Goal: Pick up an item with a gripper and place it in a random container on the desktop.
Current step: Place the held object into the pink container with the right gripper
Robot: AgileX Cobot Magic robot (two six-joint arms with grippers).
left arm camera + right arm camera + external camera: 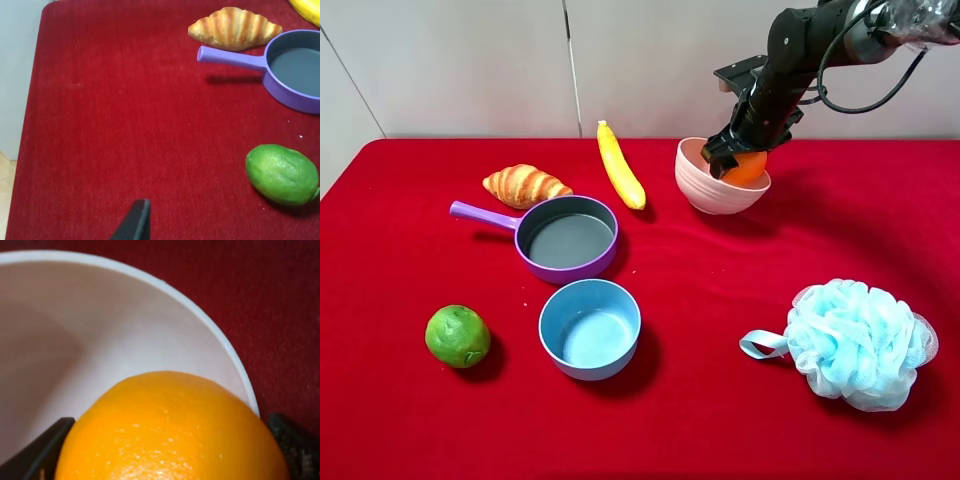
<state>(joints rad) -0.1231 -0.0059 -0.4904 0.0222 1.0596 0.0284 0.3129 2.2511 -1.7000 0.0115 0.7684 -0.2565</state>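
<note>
My right gripper (738, 160) is shut on the orange (748, 168) and holds it inside the pale pink bowl (705, 185) at the back of the red desktop (720, 300). In the right wrist view the orange (170, 430) fills the lower part of the picture between the two black fingers (42, 452), with the pink bowl (100, 330) open behind it. Of my left gripper only one black fingertip (135, 222) shows, above bare red cloth at the table's left; nothing is seen in it.
A purple pan (567, 238) and a light blue bowl (590, 328) stand in the middle. A green lime (457, 336) lies front left, a croissant (525, 185) and a yellow banana-like fruit (620, 165) at the back, and a pale blue bath pouf (860, 343) front right.
</note>
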